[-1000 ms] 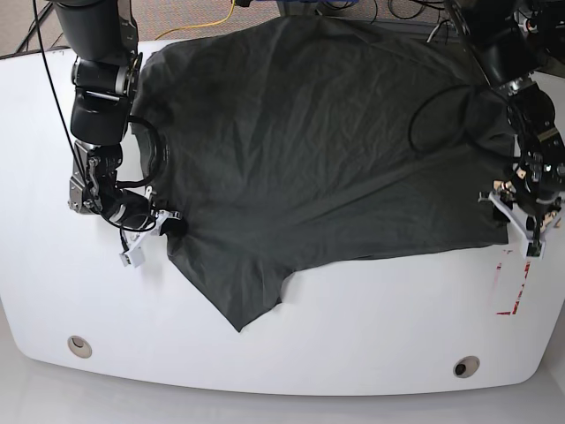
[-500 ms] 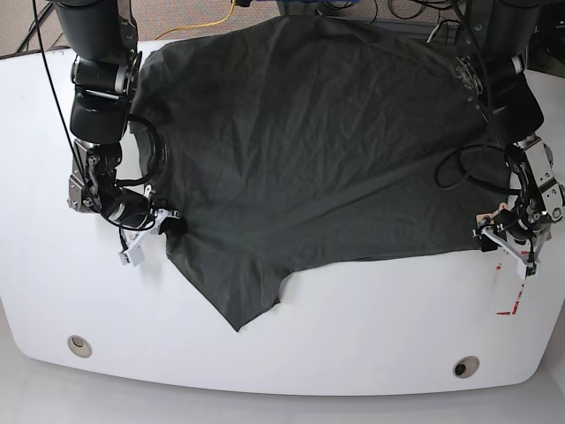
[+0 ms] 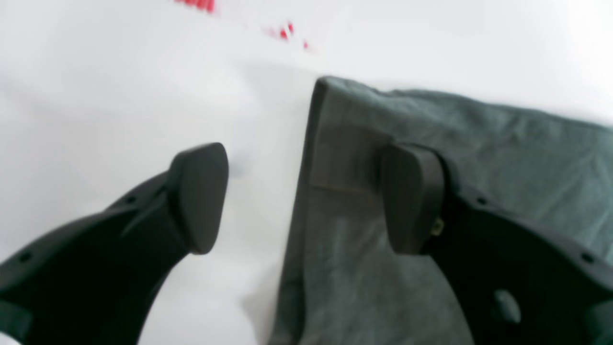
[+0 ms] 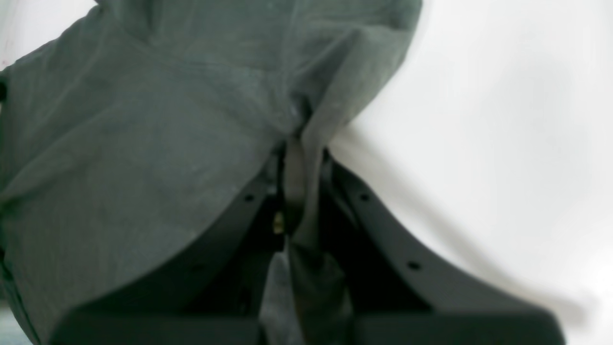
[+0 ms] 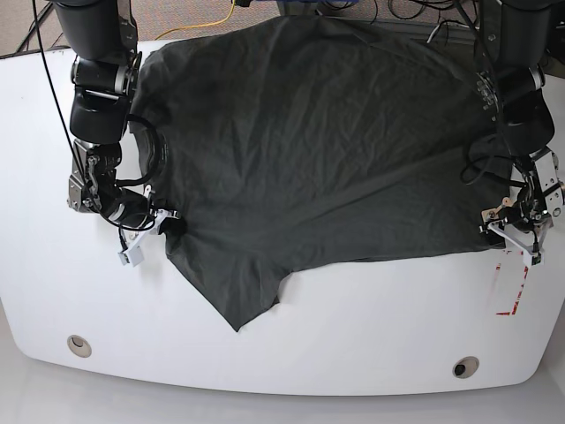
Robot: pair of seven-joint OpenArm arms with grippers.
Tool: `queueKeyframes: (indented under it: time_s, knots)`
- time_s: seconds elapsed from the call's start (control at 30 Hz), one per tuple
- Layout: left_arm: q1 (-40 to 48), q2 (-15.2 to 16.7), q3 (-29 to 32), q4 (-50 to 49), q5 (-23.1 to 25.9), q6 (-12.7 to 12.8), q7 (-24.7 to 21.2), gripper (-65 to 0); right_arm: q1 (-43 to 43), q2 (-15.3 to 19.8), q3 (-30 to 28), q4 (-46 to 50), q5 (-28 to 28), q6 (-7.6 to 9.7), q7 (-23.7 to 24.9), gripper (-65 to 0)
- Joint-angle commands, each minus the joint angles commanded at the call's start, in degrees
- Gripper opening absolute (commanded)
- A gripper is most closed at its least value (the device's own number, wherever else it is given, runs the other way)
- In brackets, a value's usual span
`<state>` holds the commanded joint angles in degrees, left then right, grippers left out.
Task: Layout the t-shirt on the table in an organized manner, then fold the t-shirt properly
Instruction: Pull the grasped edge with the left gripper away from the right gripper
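The dark charcoal t-shirt (image 5: 309, 150) lies spread and wrinkled over the white table (image 5: 353, 336), with one sleeve pointing toward the front edge. My right gripper (image 5: 168, 223), on the base view's left, is shut on a pinched fold of the shirt's edge (image 4: 299, 177). My left gripper (image 5: 512, 231) is at the shirt's right front corner. In the left wrist view it (image 3: 304, 196) is open: one finger (image 3: 409, 196) is over the hemmed corner of the shirt (image 3: 431, 124), the other (image 3: 198, 196) over bare table (image 3: 96, 72).
Red tape marks (image 5: 512, 291) lie on the table just in front of the left gripper and show in the left wrist view (image 3: 201, 4). Two round grommet holes (image 5: 79, 344) (image 5: 465, 366) sit near the front edge. Cables run along both arms.
My left arm's upper links have swung back and to the right, off the shirt. Its gripper has stayed by the shirt's right front corner. The right arm has not moved.
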<state>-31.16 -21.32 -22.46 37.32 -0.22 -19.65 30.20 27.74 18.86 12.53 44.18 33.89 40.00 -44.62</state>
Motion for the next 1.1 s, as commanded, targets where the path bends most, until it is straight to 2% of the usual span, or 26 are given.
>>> queueKeyframes:
  time_s: [0.27,0.4,0.87,1.0,1.07,1.1]
  knots:
    - [-1.14,0.44,2.37,-1.49,-0.26,-0.18,-0.53,-17.8,0.00,0.00,0.00,0.00,0.00,0.00,0.00,-63.6]
    - [-1.23,2.02,3.43,-1.32,-0.26,-0.18,-0.53,-17.8,0.09,0.00,0.00,0.00,0.00,0.00,0.00,-63.6]
    - [-1.76,3.96,3.43,-1.23,-0.26,-0.35,-0.62,-19.3,0.00,0.00,0.09,0.00,0.00,0.00,0.00,-63.6]
    - [-1.93,4.13,3.43,-1.23,-0.26,-0.35,-0.62,-27.8,0.00,0.00,0.09,0.00,0.00,0.00,0.00,-63.6]
    - [-1.93,4.13,3.43,-1.23,-0.26,-0.35,-0.62,-34.3,0.00,0.00,0.09,0.00,0.00,0.00,0.00,-63.6]
    - [-1.93,4.22,3.43,-1.23,-0.26,-0.35,-0.70,-40.6,0.00,0.00,0.09,0.00,0.00,0.00,0.00,-63.6]
